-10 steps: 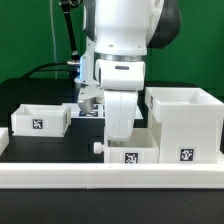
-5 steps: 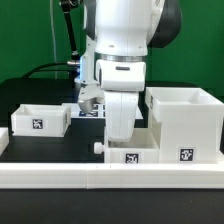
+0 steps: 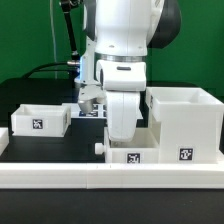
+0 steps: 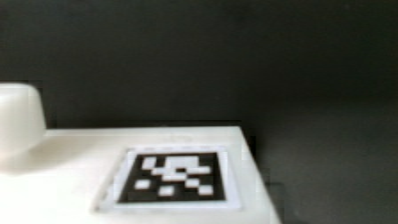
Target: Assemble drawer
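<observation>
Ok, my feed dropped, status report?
Pincer down at middle tray, open or shut unclear. Second tray sits apart. Tall case close beside it.

You get no real change here: the robot arm's white rounded wrist housing (image 3: 122,110) still sits where it did a second ago, above the small white open-top plastic tray (image 3: 133,156).

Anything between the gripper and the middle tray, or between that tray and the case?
Nothing visible. The gripper is down at the middle tray, which sits right beside the case with no part showing between them.
</observation>
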Robot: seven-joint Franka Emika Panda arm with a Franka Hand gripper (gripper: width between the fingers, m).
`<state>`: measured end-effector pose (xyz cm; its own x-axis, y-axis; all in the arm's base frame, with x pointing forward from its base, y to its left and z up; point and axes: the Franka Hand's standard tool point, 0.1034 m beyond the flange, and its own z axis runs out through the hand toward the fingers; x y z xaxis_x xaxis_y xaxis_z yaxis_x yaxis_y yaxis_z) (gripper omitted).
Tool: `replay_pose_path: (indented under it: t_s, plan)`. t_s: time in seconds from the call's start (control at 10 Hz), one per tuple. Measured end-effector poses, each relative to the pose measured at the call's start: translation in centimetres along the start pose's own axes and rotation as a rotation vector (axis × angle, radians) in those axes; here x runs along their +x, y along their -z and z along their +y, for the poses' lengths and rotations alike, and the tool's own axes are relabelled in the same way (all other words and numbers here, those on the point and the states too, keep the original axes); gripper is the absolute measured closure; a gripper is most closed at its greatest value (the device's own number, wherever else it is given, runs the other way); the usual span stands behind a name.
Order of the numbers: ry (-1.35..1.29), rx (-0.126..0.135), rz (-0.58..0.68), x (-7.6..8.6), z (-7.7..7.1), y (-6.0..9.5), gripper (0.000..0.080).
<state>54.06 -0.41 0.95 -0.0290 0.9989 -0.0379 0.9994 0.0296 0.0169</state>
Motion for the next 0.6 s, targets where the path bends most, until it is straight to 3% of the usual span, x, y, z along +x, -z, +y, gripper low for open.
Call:
replay_pose_path:
  t_s: [0.6]
  plan:
    - [0.005, 0.004, -0.006, -0.01, -0.01, -0.01, 0.0757]
